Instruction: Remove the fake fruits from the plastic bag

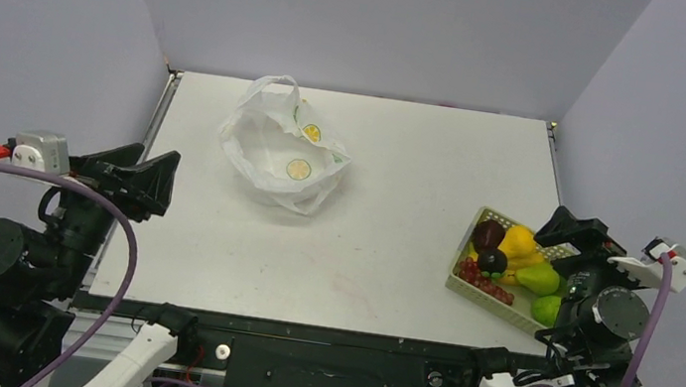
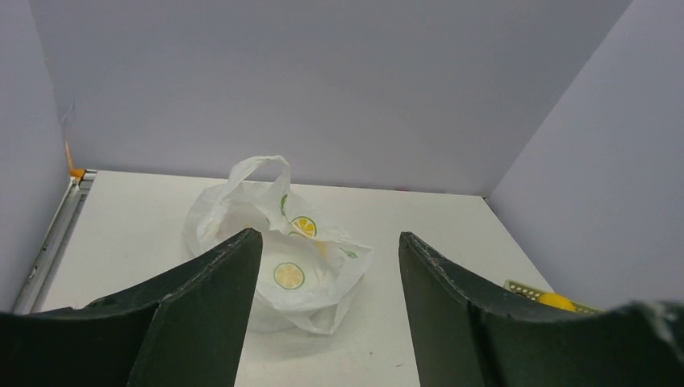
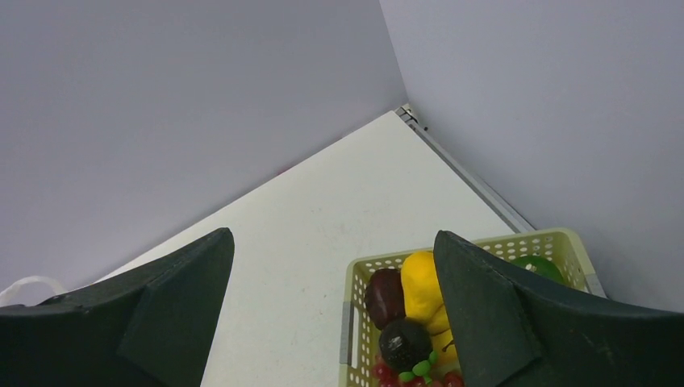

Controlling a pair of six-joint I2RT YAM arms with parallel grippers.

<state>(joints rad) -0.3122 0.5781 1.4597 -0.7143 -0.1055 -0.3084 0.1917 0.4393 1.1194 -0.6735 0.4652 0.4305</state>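
My left jaws and right jaws are spread, empty; a fruit hidden inside the plastic bag point(image 1: 283, 151), left of the basket point(image 1: 492, 307), might escape me.

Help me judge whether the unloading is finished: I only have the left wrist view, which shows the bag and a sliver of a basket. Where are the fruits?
Observer: In the top view the fake fruits lie piled in the basket at the right edge of the table.
Operator: Is anything in the bag?
Observer: From above, no fruit shows in the open mouth of the plastic bag, though its folds could hide something.
Operator: And the right gripper?
Observer: The right gripper is open by the basket, holding nothing.
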